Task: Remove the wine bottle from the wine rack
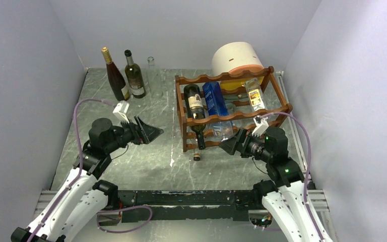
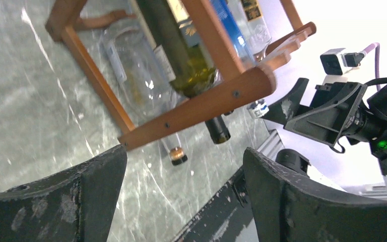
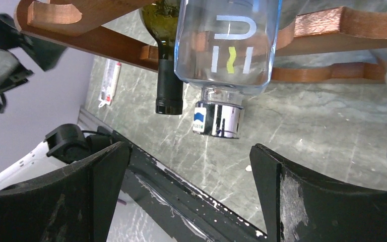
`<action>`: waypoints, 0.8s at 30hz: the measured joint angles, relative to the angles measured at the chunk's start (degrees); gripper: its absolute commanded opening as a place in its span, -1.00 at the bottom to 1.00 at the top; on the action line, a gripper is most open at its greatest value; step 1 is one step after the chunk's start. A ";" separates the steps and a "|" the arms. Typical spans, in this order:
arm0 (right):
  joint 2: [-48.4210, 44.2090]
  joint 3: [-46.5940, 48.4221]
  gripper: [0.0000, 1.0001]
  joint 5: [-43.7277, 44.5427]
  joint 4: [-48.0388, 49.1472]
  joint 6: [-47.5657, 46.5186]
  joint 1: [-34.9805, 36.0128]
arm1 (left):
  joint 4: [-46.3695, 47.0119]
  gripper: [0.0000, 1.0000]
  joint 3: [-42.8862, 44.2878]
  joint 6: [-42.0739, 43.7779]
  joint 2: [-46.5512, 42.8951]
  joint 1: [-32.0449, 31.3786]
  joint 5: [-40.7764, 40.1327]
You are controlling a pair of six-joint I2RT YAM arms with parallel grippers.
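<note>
Bottle not yet off rack; no grasp made.

Top view: rack sits at 1 o'clock on the table. I read the dark green bottle as lying in its upper tier at the 9 o'clock end, neck toward 6 o'clock and poking past the front. Left gripper hangs at the rack's 9 o'clock, right gripper at its 6 o'clock, near the necks. Both jaws are spread wide and empty. My estimate: approach only; grasp, pull-out and set-down remain.
</note>
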 measured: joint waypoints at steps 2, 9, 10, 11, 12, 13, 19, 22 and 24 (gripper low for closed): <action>0.76 -1.53 0.88 -1.33 2.73 1.11 0.00 | -0.44 0.85 -2.14 -2.38 -0.61 -0.04 0.33; 4.72 -3.34 0.60 -1.90 8.15 3.21 0.00 | -2.49 0.95 -6.56 -9.22 0.00 -0.07 0.72; 5.20 -3.34 0.57 -1.75 8.35 3.28 0.00 | -2.58 0.96 -6.75 -10.14 -0.17 -0.07 0.39; 5.49 -3.34 0.53 -1.57 8.44 3.30 0.00 | -2.64 0.97 -6.88 -10.91 -0.46 -0.07 -0.09; 5.75 -3.37 0.49 -1.25 8.57 3.34 0.00 | -2.58 0.98 -7.15 -11.54 -0.98 -0.07 -0.46; 5.79 -3.39 0.45 -1.05 8.66 3.32 0.00 | -2.54 0.98 -7.41 -11.91 -1.55 -0.07 -0.79; 6.43 -4.92 0.30 -0.63 10.93 3.80 0.00 | -2.03 0.93 -9.53 -12.92 -3.91 -0.07 -1.60; 7.96 -5.22 0.21 -0.63 11.52 3.96 0.00 | -1.14 0.87 -9.86 -12.68 -3.85 -0.07 -1.49; 9.16 -5.25 0.15 -0.61 11.96 3.98 0.00 | -0.24 0.84 -10.03 -12.24 -3.72 -0.15 -1.25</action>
